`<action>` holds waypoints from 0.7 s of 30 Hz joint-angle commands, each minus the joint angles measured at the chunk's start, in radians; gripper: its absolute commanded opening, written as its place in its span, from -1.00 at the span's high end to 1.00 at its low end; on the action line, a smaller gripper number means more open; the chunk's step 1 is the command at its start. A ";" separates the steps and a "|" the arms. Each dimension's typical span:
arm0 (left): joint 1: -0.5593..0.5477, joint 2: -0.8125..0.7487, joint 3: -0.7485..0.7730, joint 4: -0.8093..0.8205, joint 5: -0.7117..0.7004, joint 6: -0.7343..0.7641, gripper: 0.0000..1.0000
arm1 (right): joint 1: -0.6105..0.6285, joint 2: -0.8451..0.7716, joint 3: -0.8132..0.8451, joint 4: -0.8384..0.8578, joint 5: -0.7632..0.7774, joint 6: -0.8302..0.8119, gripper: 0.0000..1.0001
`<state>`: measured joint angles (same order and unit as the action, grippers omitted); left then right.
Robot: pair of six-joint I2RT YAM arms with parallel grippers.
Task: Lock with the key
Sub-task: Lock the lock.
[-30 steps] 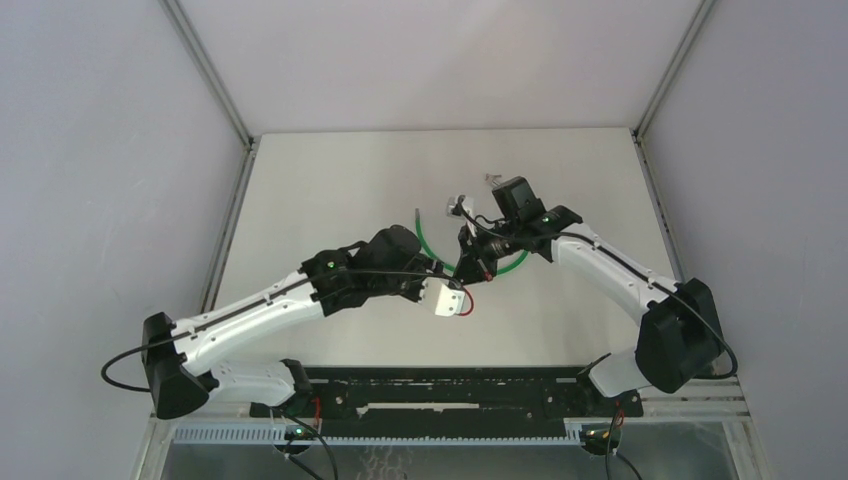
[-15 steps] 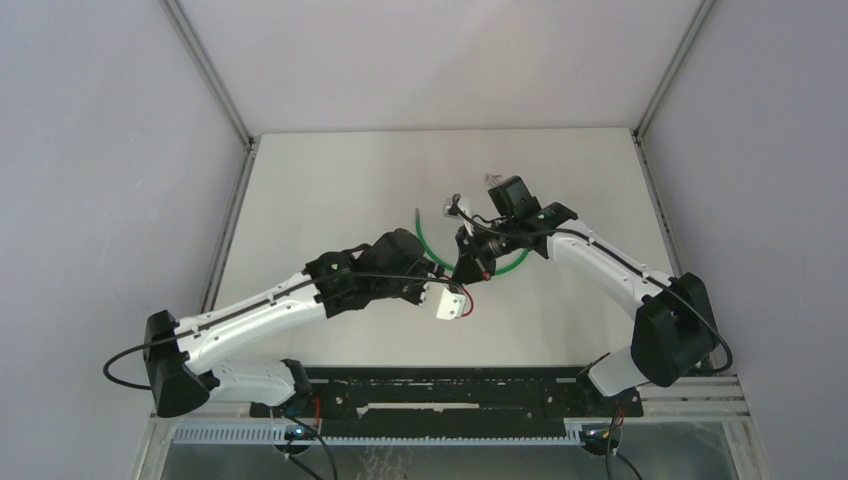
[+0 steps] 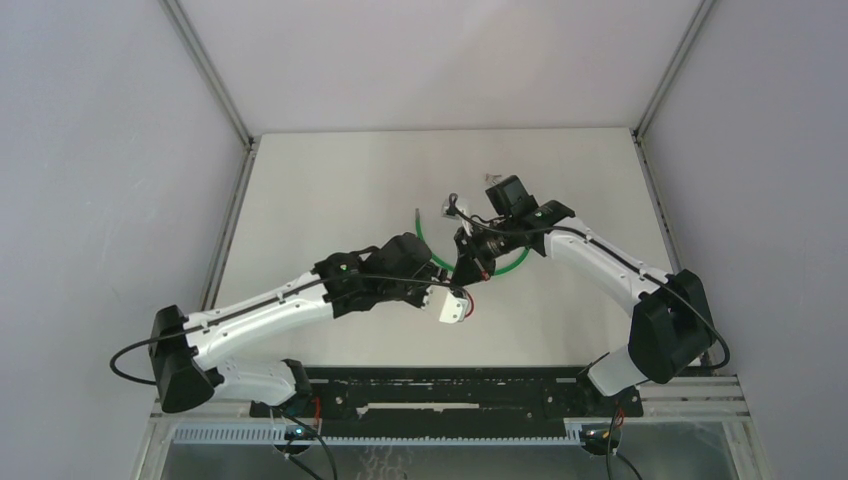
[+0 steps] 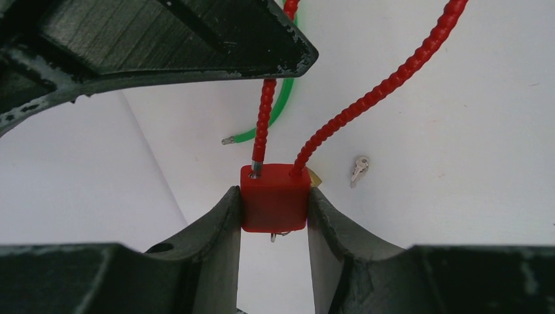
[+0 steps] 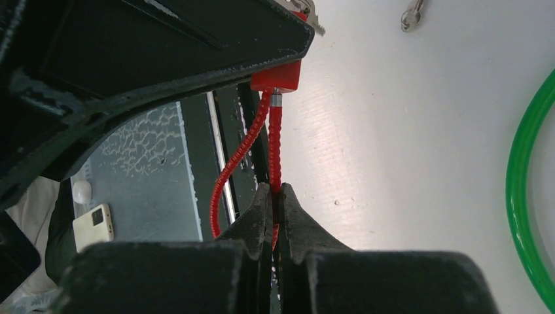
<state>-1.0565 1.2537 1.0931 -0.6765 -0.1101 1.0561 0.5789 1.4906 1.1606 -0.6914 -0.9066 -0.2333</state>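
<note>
My left gripper (image 4: 273, 199) is shut on the red padlock body (image 4: 274, 206), one finger on each side. Its red ribbed cable (image 4: 373, 98) loops up from the body. The cable's free end, a metal tip (image 4: 256, 169), sits at the hole in the top of the body. My right gripper (image 5: 275, 196) is shut on that cable (image 5: 275, 147) just short of the tip, close to the lock body (image 5: 278, 78). A small silver key (image 4: 358, 169) lies on the table beyond the lock. In the top view both grippers meet mid-table (image 3: 466, 280).
A green cable (image 3: 512, 264) curves on the table under the right gripper and shows in both wrist views (image 5: 523, 196). Loose keys (image 3: 492, 180) lie further back, and the small white piece near them is part of the right arm's wrist. Grey walls enclose the table on three sides.
The left arm has slid a little to the right with the lock. The right gripper has edged slightly left and stays on the cable. Both grips are unchanged.
</note>
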 commanded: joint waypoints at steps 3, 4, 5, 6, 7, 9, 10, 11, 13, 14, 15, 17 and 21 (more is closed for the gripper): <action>-0.020 0.022 -0.024 0.068 0.010 -0.012 1.00 | 0.029 -0.002 0.054 0.019 -0.051 0.016 1.00; -0.022 0.025 -0.024 0.069 0.011 -0.014 0.99 | 0.029 0.000 0.055 0.016 -0.056 0.016 1.00; -0.023 0.028 -0.025 0.069 0.011 -0.017 1.00 | 0.029 0.002 0.058 0.013 -0.059 0.014 1.00; -0.024 0.030 -0.025 0.069 0.011 -0.017 1.00 | 0.029 0.002 0.060 0.009 -0.061 0.014 1.00; -0.024 0.034 -0.025 0.069 0.010 -0.020 0.99 | 0.029 0.003 0.060 0.009 -0.063 0.015 1.00; -0.024 0.039 -0.024 0.069 0.011 -0.022 0.99 | 0.029 0.006 0.062 0.011 -0.069 0.018 1.00; -0.024 0.041 -0.023 0.069 0.011 -0.023 0.99 | 0.029 0.007 0.065 0.008 -0.072 0.021 1.00; -0.025 0.043 -0.022 0.069 0.012 -0.025 0.99 | 0.029 0.010 0.066 0.007 -0.073 0.022 1.00; -0.025 0.049 -0.018 0.073 0.009 -0.031 1.00 | 0.029 0.016 0.067 0.009 -0.077 0.029 1.00; -0.025 0.052 -0.015 0.075 0.005 -0.036 1.00 | 0.029 0.017 0.067 0.010 -0.080 0.031 1.00; -0.025 0.055 -0.013 0.078 0.001 -0.042 1.00 | 0.030 0.017 0.067 0.010 -0.080 0.033 1.00; -0.025 0.058 -0.011 0.084 -0.002 -0.050 0.99 | 0.030 0.019 0.067 0.010 -0.080 0.033 1.00; -0.025 0.060 -0.006 0.100 -0.007 -0.063 1.00 | 0.033 0.015 0.067 0.021 -0.074 0.048 1.00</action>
<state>-1.0714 1.3106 1.0916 -0.6933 -0.1242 1.0317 0.5823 1.5143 1.1717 -0.7185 -0.9062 -0.2176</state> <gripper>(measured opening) 0.407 0.017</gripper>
